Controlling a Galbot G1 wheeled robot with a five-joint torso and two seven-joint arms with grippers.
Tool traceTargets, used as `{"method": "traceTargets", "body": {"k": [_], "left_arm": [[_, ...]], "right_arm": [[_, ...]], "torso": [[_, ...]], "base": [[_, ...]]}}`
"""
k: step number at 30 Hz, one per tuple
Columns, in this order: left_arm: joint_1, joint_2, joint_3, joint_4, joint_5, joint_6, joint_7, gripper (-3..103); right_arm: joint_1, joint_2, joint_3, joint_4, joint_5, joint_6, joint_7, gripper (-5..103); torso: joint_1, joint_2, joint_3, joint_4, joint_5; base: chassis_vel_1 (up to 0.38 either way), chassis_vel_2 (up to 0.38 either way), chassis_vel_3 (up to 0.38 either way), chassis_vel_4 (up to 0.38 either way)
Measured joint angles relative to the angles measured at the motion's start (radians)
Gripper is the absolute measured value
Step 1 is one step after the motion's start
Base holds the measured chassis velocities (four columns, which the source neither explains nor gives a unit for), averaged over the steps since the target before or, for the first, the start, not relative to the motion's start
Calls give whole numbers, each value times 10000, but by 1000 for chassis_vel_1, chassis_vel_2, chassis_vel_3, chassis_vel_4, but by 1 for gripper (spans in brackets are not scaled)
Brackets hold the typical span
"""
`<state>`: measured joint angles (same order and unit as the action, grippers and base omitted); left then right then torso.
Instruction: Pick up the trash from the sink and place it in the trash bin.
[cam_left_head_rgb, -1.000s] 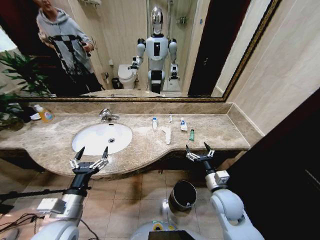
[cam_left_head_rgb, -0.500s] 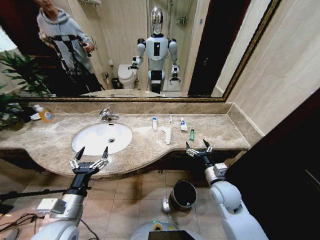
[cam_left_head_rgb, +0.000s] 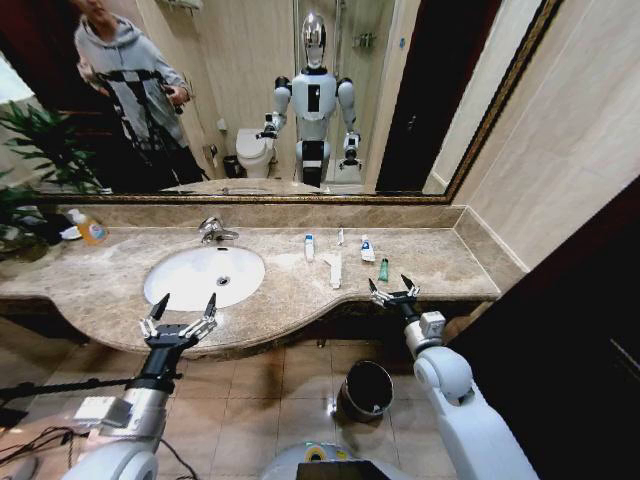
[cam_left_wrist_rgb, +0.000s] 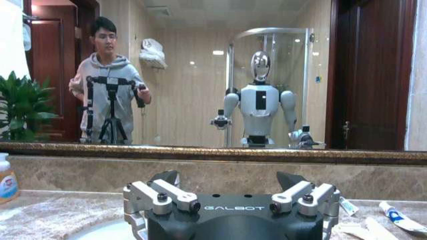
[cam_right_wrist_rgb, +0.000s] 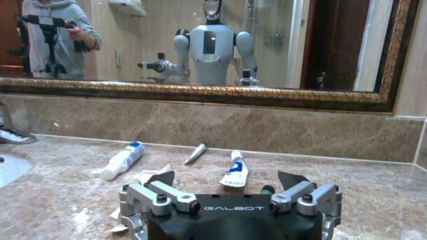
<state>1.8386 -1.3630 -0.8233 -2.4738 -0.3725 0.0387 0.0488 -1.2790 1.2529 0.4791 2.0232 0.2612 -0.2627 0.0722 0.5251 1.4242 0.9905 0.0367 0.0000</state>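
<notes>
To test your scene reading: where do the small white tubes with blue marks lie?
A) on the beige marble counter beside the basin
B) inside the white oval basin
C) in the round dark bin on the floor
A: the white tubes with blue marks lie on the beige marble counter, beside the white oval basin.

Head view: high, looking down at the beige-brown marble counter (cam_left_head_rgb: 300, 290).
Wrist views: low, near the counter, facing the gold-framed wall mirror (cam_right_wrist_rgb: 220, 92).
Shared: counter, mirror.

"GALBOT" in white on the black body of the left pincer (cam_left_wrist_rgb: 229, 186); same word on the right pincer (cam_right_wrist_rgb: 227, 186). Tube (cam_right_wrist_rgb: 123, 160) marks unreadable.
</notes>
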Motion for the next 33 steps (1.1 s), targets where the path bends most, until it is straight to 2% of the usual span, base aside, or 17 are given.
{"method": "traceTargets", "body": {"k": [5, 8, 12, 22, 27, 33], "left_arm": [[0, 0, 0, -1, 0, 0, 0, 100], [0, 0, 0, 0, 0, 0, 0, 100], [0, 0, 0, 0, 0, 0, 0, 100], [0, 0, 0, 0, 0, 0, 0, 100], [0, 0, 0, 0, 0, 0, 0, 100], [0, 0, 0, 0, 0, 0, 1, 100]], "right_arm": [[791, -118, -337, -602, 89, -118, 195, 100], [1965, -133, -862, -1550, 230, -581, 572, 100], [2675, -52, -1142, -2413, 229, -823, 770, 100], [3383, -38, -1063, -3804, 123, -809, 843, 100], [3280, -35, -989, -3589, 190, -769, 912, 100], [2459, 0, -735, -2382, 282, -698, 876, 100]], "torso": [[0, 0, 0, 0, 0], [1, -1, 0, 2, -1], [1, -1, 1, 3, 0], [1, -1, 0, 1, 0], [1, -1, 0, 1, 1], [-2, 0, -2, 0, -2]], "base": [[0, 0, 0, 0], [0, 0, 0, 0], [0, 0, 0, 0], [0, 0, 0, 0], [0, 0, 0, 0], [0, 0, 0, 0]]}}
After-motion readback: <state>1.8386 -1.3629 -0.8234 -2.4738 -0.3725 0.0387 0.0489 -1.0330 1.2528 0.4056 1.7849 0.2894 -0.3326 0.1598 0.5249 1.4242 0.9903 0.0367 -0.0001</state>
